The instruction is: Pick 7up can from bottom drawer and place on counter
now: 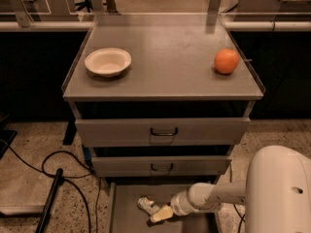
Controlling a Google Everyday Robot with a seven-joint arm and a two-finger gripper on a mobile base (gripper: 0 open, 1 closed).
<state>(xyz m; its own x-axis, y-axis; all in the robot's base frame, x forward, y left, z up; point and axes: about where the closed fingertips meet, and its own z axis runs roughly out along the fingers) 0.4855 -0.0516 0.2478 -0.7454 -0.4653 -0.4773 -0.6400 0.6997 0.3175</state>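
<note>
Down low, the pale yellowish pincer (pixel 160 214) is inside the lowest, handle-less grey metal bottom drawer (pixel 127 216), reaching in from the right on the end of the rounded white arm (pixel 218 196). Just up and to the left of the pincer, the small dented silvery-white and green drink can (pixel 146 205) lies on its side on the drawer floor, right against the pincer's tip; whether the pincer is wide or narrow around it, I cannot tell. Directly above the pincer sit two closed grey drawers with dark handles (pixel 163 130). Far above it spreads the wide flat grey table (pixel 170 52), carrying a round orange fruit (pixel 226 61) up to the pincer's right and a shallow white bowl (pixel 108 62) up to its left.
</note>
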